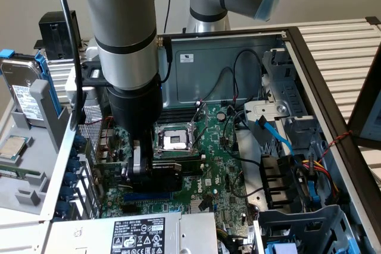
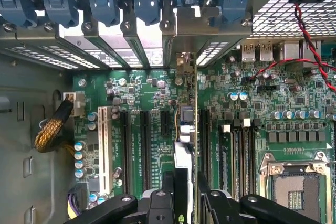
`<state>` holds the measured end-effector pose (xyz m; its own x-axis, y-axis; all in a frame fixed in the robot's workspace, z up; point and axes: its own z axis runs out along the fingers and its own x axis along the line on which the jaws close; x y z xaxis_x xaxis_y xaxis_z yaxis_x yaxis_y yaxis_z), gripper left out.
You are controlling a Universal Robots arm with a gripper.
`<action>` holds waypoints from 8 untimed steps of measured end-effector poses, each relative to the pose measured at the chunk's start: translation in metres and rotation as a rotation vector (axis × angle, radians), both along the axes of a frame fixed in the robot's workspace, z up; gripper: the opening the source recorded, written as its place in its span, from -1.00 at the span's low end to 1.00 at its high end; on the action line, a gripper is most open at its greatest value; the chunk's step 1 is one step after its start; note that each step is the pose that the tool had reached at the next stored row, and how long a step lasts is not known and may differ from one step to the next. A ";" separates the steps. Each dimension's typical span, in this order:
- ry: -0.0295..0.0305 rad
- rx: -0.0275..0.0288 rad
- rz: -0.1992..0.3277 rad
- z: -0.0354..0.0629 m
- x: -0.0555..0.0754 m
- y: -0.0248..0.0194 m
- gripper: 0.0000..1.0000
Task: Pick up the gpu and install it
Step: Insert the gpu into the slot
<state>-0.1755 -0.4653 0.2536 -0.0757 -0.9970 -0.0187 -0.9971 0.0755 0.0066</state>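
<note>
One gpu (image 1: 172, 176), black shroud showing, is clamped in my pincer (image 1: 146, 176) at the lower centre-left of the exterior view. It is low over the green motherboard (image 1: 220, 165) inside the open computer case (image 1: 238, 63). From my wrist, the card stands edge-on among black expansion slots (image 2: 143, 145).

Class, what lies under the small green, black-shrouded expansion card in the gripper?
The large green motherboard with its long black slots lies beneath. The small green card and the black gripper cover the spot directly below, so it cannot be seen.
</note>
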 end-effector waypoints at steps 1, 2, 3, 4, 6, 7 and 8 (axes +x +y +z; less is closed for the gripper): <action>0.0000 0.0000 0.001 0.0000 0.000 0.0000 -0.46; 0.0000 0.0000 0.001 0.0000 0.000 0.0000 -0.46; -0.0001 0.0001 0.002 -0.0001 0.000 0.0001 -0.46; -0.0001 0.0001 0.003 -0.0001 0.000 0.0001 -0.46; -0.0001 0.0001 0.005 -0.0001 0.000 0.0001 -0.46; 0.0000 0.0000 0.006 0.0000 0.000 0.0001 -0.46; -0.0001 0.0001 0.007 -0.0001 0.000 0.0002 -0.46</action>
<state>-0.1755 -0.4651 0.2536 -0.0688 -0.9975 -0.0188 -0.9976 0.0687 0.0065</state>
